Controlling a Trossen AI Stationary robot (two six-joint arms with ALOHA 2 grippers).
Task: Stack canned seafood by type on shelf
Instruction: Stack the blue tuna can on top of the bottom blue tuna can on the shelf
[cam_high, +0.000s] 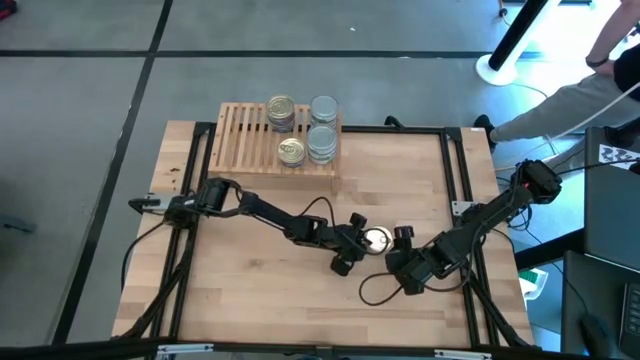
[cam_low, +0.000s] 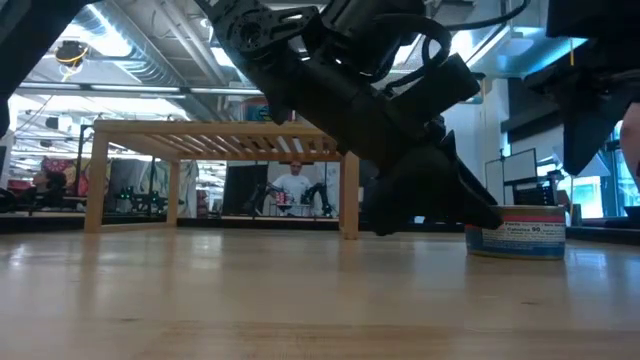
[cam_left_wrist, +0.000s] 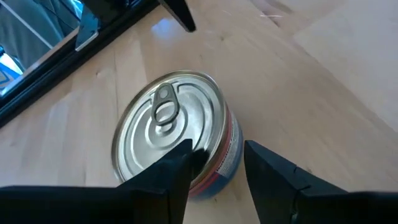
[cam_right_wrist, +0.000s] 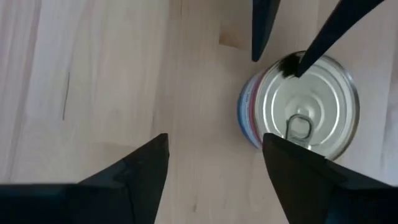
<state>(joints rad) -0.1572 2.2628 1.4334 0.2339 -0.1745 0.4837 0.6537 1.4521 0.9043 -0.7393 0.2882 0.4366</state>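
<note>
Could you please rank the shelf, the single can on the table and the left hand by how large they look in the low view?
1. Left hand, though it is close to the camera.
2. Shelf.
3. Can.

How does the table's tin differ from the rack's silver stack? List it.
The lone tin lies single on the table; the silver stack stands several high on the rack. The tin sits between left gripper and right gripper; the stack stands apart. Both round, lids up.
</note>
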